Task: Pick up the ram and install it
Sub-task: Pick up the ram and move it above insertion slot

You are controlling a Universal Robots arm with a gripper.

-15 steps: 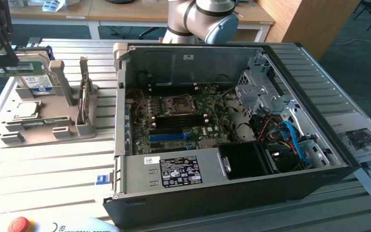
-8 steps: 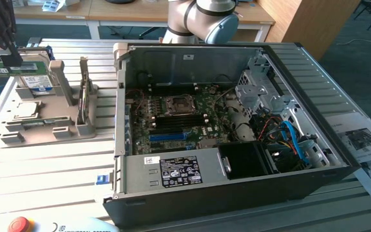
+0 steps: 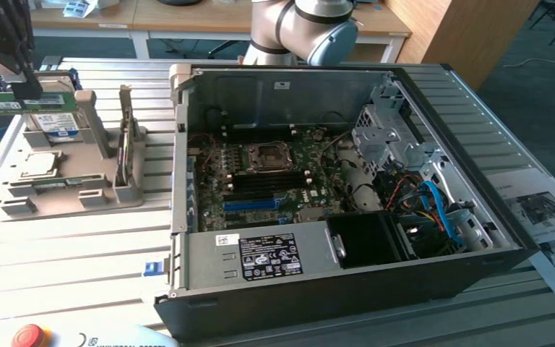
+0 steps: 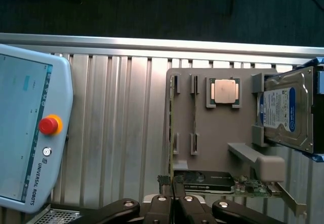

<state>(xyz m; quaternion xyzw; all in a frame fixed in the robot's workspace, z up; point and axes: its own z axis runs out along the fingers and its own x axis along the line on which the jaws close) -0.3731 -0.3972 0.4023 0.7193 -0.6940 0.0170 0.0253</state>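
Note:
The ram [image 3: 54,100] is a long green stick with a white label, held level above the grey parts holder [image 3: 66,189] at the exterior view's left. My gripper [image 3: 25,92] is shut on it from above. In the wrist view the ram [image 4: 170,127] shows edge-on as a thin line running out from between the black fingers [image 4: 162,206] of my gripper [image 4: 173,196]. The open computer case [image 3: 470,217] lies at the exterior view's right. Its motherboard has blue and black memory slots [image 3: 256,204] near the middle, well away from the ram.
The holder carries a blue-labelled hard drive [image 4: 286,110], a processor [image 4: 225,91] and a graphics card [image 4: 207,182]. A teach pendant with a red stop button [image 4: 49,125] lies on the slatted metal table [image 4: 116,133]. Papers [image 3: 552,217] lie to the right of the case.

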